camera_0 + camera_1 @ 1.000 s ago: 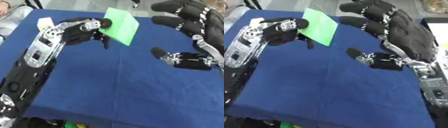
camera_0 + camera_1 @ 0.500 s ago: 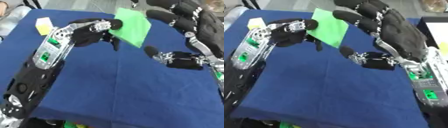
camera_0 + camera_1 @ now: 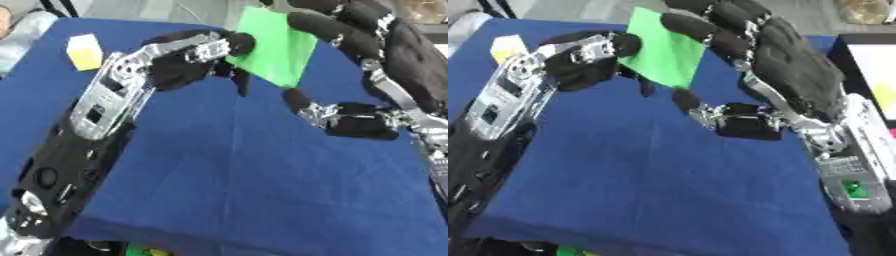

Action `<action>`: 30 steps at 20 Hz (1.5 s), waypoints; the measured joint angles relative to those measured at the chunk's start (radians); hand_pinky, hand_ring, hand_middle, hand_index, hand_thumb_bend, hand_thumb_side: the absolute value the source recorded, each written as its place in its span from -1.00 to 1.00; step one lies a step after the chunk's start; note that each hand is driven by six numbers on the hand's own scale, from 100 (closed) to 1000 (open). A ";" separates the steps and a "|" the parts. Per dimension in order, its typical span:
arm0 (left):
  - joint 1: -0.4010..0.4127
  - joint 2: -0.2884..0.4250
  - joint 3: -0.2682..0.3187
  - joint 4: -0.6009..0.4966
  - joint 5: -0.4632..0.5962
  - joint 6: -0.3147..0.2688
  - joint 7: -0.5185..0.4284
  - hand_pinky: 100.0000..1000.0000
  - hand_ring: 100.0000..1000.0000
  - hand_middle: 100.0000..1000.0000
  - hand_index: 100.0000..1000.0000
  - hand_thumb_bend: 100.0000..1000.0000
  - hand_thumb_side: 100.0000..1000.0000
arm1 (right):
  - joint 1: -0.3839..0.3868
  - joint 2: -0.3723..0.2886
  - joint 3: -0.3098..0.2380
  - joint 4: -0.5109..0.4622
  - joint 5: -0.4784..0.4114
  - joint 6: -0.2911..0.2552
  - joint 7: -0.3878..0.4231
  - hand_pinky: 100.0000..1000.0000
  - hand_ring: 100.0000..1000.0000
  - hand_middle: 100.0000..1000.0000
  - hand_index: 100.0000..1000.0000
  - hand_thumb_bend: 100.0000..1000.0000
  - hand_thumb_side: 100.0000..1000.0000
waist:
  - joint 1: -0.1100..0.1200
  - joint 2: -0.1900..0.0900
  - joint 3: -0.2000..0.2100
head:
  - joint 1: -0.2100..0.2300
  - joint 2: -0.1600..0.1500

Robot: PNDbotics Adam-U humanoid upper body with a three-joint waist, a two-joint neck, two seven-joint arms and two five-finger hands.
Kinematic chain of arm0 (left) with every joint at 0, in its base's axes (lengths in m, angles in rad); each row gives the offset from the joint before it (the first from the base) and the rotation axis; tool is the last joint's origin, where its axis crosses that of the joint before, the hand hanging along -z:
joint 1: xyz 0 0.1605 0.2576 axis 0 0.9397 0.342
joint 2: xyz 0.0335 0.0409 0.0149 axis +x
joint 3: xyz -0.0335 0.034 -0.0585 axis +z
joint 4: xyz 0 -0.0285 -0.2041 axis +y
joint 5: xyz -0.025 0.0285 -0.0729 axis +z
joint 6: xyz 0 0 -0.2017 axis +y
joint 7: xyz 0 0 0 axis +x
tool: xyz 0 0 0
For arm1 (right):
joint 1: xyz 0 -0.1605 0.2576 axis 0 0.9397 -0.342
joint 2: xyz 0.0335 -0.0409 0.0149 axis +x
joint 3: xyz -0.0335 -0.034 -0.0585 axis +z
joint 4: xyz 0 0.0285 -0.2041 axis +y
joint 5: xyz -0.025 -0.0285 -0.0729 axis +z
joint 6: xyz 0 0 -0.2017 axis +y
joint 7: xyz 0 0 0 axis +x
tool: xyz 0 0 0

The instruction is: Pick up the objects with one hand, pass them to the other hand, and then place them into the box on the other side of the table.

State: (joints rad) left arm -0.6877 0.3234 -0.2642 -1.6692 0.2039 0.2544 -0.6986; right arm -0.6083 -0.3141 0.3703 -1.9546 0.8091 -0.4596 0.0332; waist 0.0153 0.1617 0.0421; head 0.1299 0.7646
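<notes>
The green block (image 3: pixel 276 46) is up off the table, held tilted in the air above the far middle of the blue tablecloth (image 3: pixel 262 190). The left hand (image 3: pixel 188 62) has it by its left edge, fingers curled round and pinching that edge, with one dark finger pointing down below the block. The left arm runs up from the lower left corner, silver and black, bent toward the middle.

On the other side, the right hand (image 3: pixel 789 65) is right there at the block. Its fingers (image 3: pixel 697 27) are straight and spread, lying across the block's upper right part, and its thumb (image 3: pixel 689 102) tip is right at the block's lower corner. So the block sits between the two hands, pinched on the left, open fingers against it on the right.

Out at the far left of the cloth lies a small yellow block (image 3: pixel 85 51), well apart from the hands.
</notes>
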 measured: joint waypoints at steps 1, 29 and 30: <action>0.000 0.000 0.000 -0.001 -0.002 -0.003 0.005 0.34 -0.07 -0.24 0.09 -1.00 0.50 | 0.000 0.000 0.000 0.000 -0.004 0.004 0.003 0.74 0.79 0.83 0.89 -0.68 -0.84 | 0.000 0.000 0.000 | 0.000 0.000; -0.006 -0.017 -0.023 0.015 -0.075 -0.036 0.056 0.34 -0.07 -0.25 0.10 -1.00 0.45 | 0.010 0.017 0.006 0.001 -0.009 0.072 0.030 0.71 0.76 0.77 0.91 -0.86 -0.83 | 0.001 0.002 -0.008 | -0.003 0.000; -0.005 -0.017 -0.023 0.015 -0.077 -0.036 0.057 0.34 -0.07 -0.25 0.10 -1.00 0.45 | 0.010 0.018 0.006 0.001 -0.004 0.075 0.029 0.69 0.74 0.74 0.90 -0.88 -0.91 | 0.001 0.002 -0.008 | -0.003 0.000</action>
State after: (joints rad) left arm -0.6925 0.3060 -0.2877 -1.6543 0.1270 0.2183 -0.6420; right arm -0.5983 -0.2966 0.3767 -1.9534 0.8049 -0.3851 0.0623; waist 0.0167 0.1637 0.0339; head 0.1266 0.7646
